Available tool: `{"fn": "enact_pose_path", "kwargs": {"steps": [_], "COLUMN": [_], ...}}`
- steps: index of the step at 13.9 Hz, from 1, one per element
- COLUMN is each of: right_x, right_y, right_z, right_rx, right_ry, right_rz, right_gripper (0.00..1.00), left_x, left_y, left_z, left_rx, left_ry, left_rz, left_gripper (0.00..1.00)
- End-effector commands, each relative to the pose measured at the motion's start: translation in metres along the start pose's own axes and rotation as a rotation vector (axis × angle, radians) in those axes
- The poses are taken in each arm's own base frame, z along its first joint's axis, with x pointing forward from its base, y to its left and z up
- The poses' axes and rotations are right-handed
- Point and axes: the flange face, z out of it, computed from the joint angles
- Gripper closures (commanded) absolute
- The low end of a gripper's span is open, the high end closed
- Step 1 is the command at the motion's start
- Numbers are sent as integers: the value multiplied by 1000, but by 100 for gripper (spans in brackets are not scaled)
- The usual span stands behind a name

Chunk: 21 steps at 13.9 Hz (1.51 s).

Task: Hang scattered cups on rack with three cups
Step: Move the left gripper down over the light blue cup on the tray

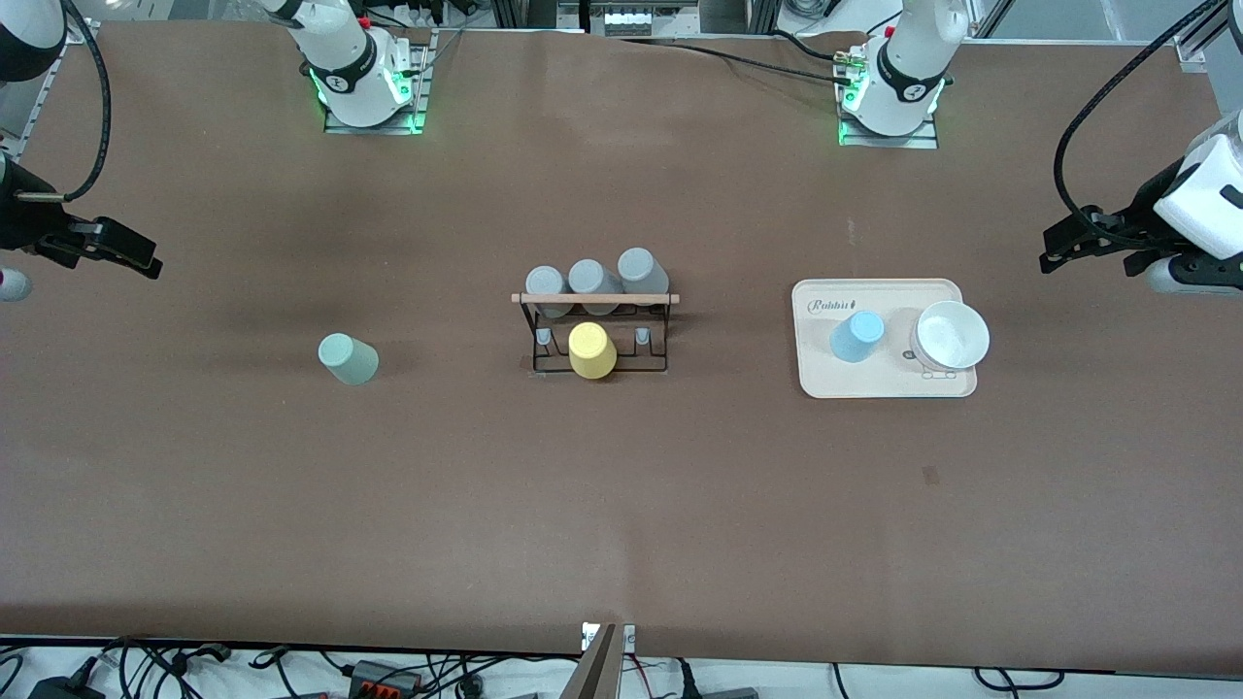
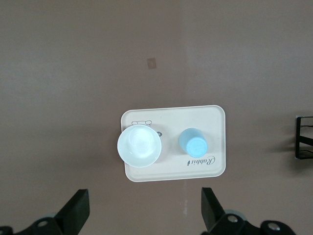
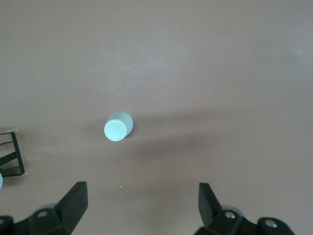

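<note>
The left gripper [image 2: 142, 210] has its fingers [image 2: 76, 210] spread wide with nothing between them; it hangs high over the left arm's end of the table, above the brown surface just off the tray. The right gripper [image 3: 142, 208] is likewise spread wide and empty, up over the right arm's end of the table. Both arms wait at the table's ends, their bases bolted along the edge farthest from the front camera.

The table [image 1: 621, 505] is covered in a plain matte brown sheet, mostly bare, with a small darker patch [image 1: 930, 475] nearer the front camera than the tray. Cables and plugs run along the floor by the near edge, and metal framing shows past the bases.

The beige tray [image 1: 879, 383] lies toward the left arm's end. On it stand the blue cup [image 1: 856, 336], mouth down, and a white bowl [image 1: 951, 336] just beside it, mouth up and empty. The two are close but apart.

The rack [image 1: 595, 330] stands at mid-table, a black wire frame with a wooden rod across its top. Three grey cups [image 1: 588, 280] sit in a row on the side farther from the front camera. A yellow cup [image 1: 591, 350] sits on the middle of the nearer side, with a bare peg [image 1: 544, 337] at either hand.

The green cup [image 1: 348, 358] stands mouth down on the bare table, well apart from the rack, toward the right arm's end.
</note>
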Motion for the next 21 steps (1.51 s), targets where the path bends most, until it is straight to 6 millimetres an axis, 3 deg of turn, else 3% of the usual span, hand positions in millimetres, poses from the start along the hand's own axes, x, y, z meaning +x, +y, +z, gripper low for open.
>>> {"fn": "enact_pose_path", "kwargs": {"steps": [1, 5, 7, 10, 13, 15, 19, 21], "right_x": [-3, -7, -10, -9, -14, -13, -15, -16], "right_y": [2, 2, 2, 2, 1, 1, 4, 4], "right_z": [1, 3, 4, 9, 13, 14, 21, 23], "right_rx": [9, 3, 3, 2, -7, -1, -2, -4], "right_ry": [-20, -55, -73, -87, -128, -133, -165, -176], "right_rz": [4, -3, 6, -3, -3, -2, 3, -1], "right_gripper": [0, 0, 0, 0, 0, 0, 0, 0], "left_x": [20, 48, 62, 73, 64, 56, 41, 29], "left_y": [4, 26, 52, 77, 83, 92, 93, 107], "left_z": [34, 89, 116, 180, 242, 272, 309, 317], "left_rx": [16, 4, 5, 6, 6, 1, 7, 3], "left_ry": [-61, -141, -175, -239, -223, -189, -227, -251], "left_rz": [37, 78, 120, 157, 169, 174, 114, 108], "left_gripper": [0, 0, 0, 0, 0, 0, 0, 0]}}
